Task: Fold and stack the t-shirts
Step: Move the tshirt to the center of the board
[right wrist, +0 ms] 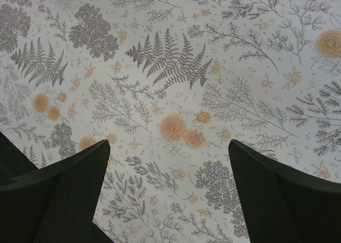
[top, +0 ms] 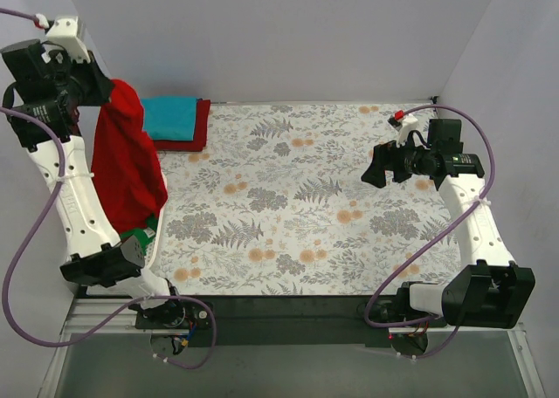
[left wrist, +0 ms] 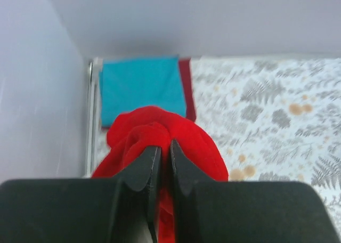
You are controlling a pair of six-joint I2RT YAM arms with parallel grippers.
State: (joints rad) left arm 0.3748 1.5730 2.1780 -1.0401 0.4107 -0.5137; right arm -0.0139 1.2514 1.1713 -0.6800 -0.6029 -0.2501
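Red fills the lower middle of the left wrist view: the bright red t-shirt (left wrist: 160, 127) is bunched up and clamped between the closed fingers of the left pincer (left wrist: 164, 145). This pincer is raised high at the left edge of the table, and the shirt hangs straight down below it in a long drape. Under the hanging hem, close to that arm's base, a bit of green t-shirt (top: 142, 234) shows (most of it is hidden). Beyond the left pincer, in the far corner, the teal t-shirt (left wrist: 141, 86) lies folded flat on the darker red t-shirt (left wrist: 186, 83), whose edge peeks out beside it. The right pincer (right wrist: 169, 144) hovers over the floral tablecloth (right wrist: 176, 67), fingers spread wide with only the print showing between them, well apart from every shirt.
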